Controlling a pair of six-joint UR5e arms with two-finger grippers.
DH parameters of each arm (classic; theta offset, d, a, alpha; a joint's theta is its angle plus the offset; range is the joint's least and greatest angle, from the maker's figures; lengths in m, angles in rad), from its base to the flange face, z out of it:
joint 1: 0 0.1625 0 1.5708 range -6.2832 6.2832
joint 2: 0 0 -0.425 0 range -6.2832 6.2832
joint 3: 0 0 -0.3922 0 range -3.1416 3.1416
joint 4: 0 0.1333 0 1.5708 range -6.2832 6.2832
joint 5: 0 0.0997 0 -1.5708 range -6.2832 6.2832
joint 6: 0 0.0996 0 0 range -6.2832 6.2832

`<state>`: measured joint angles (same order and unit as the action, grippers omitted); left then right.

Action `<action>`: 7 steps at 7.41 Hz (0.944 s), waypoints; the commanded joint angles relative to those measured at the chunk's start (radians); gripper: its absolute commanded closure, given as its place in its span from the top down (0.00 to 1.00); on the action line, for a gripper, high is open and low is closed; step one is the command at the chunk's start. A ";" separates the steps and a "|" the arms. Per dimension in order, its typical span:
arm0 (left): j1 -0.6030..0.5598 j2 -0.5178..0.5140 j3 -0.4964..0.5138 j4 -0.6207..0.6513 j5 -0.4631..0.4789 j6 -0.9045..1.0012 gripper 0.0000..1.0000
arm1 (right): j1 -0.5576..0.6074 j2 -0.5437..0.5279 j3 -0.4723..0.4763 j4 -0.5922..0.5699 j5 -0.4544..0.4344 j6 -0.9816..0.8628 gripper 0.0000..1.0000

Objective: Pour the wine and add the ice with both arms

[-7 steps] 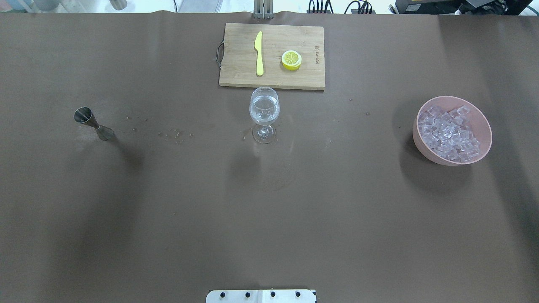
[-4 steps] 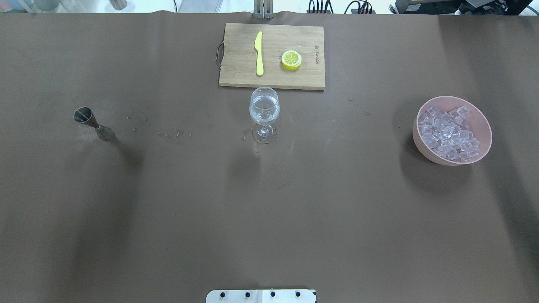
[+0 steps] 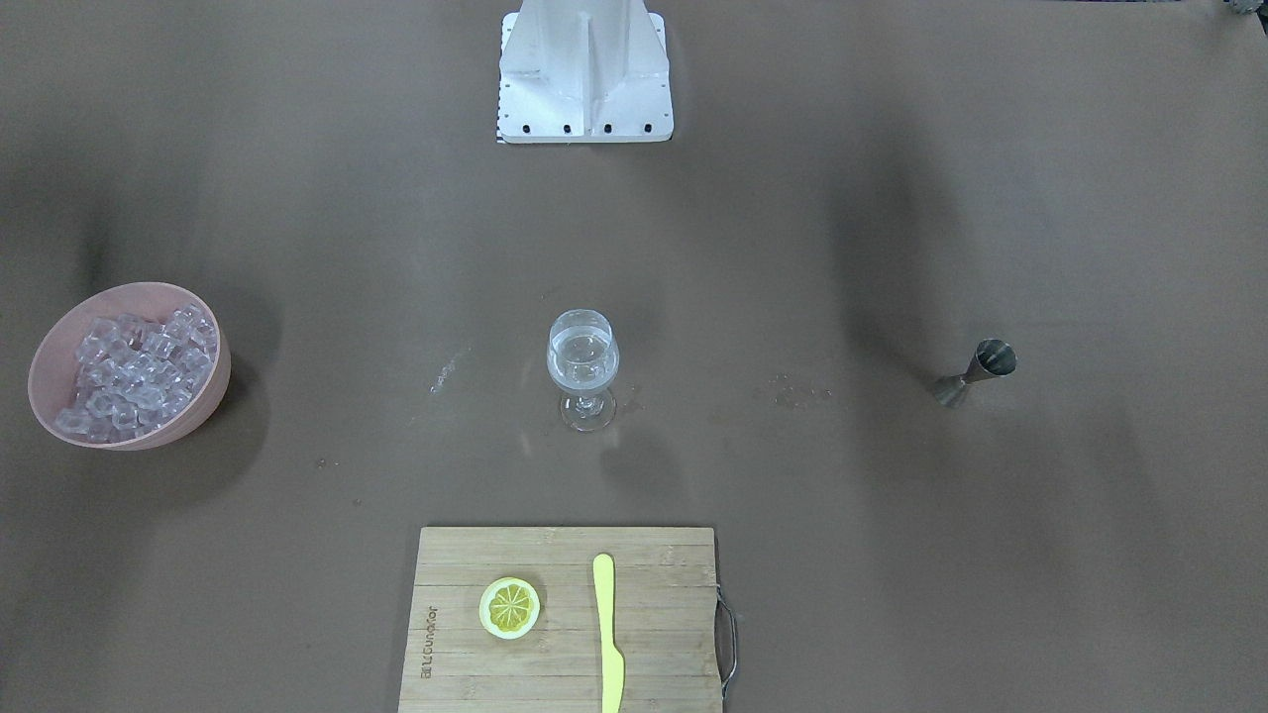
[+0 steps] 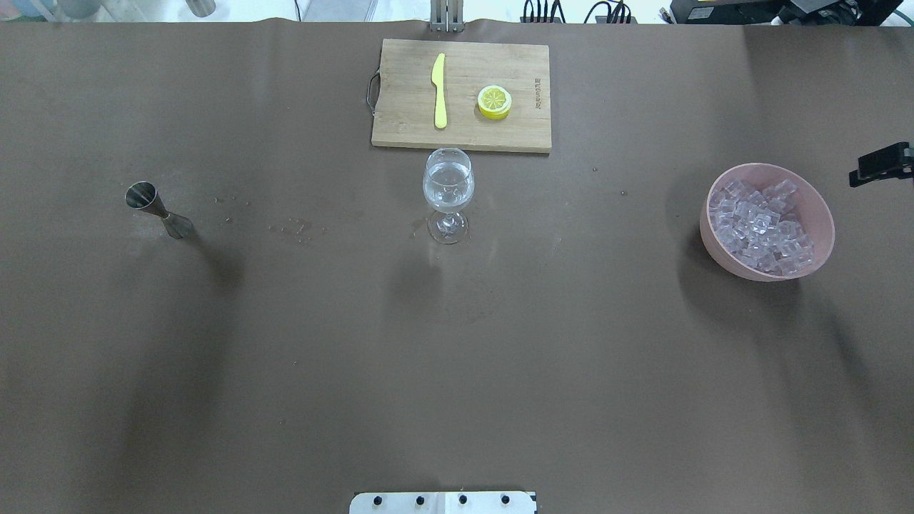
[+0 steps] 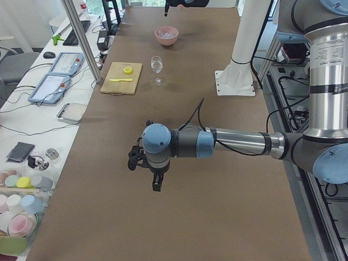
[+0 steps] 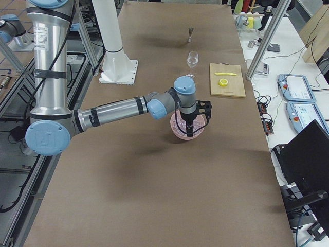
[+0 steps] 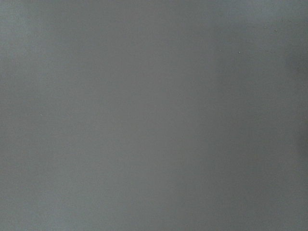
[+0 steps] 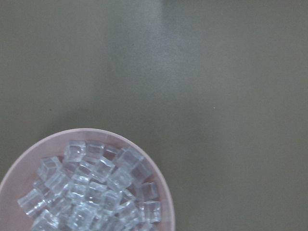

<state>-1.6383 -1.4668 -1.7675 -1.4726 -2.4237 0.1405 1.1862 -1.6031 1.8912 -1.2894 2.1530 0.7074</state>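
Note:
The wine glass [image 4: 448,193] stands upright mid-table with a little clear wine [image 4: 448,182] in its bowl; it also shows in the front view [image 3: 582,368]. The ice [image 4: 762,227] is heaped in a pink bowl [image 4: 821,207] at the right. The ice [image 8: 91,187] fills the lower left of the right wrist view. My right gripper [image 6: 190,129] hangs beside the bowl, fingers pointing down; only a black part of it [image 4: 882,164] shows at the overhead view's right edge. My left gripper [image 5: 156,185] hovers over bare table at the left end. I cannot tell whether either is open.
A steel jigger [image 4: 157,208] stands at the left. A wooden cutting board [image 4: 500,132] behind the glass holds a yellow knife [image 4: 439,89] and a lemon slice [image 4: 494,101]. The white pedestal [image 3: 584,69] stands at the robot's edge. The left wrist view shows only brown tabletop.
A black part of my right gripper has come into the overhead view at the right edge, beside the ice bowl. Nothing on the table has moved.

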 commanded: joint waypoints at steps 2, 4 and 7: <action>0.000 -0.001 -0.001 0.000 0.000 0.001 0.98 | -0.293 0.015 -0.003 0.051 -0.337 0.320 1.00; 0.000 -0.001 -0.003 -0.002 0.000 0.001 0.98 | -0.330 0.020 -0.021 0.053 -0.366 0.322 1.00; 0.000 -0.001 -0.001 -0.002 0.000 0.001 0.98 | -0.376 0.026 -0.024 0.050 -0.432 0.320 0.90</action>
<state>-1.6383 -1.4680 -1.7699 -1.4737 -2.4237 0.1411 0.8345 -1.5786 1.8696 -1.2378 1.7593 1.0283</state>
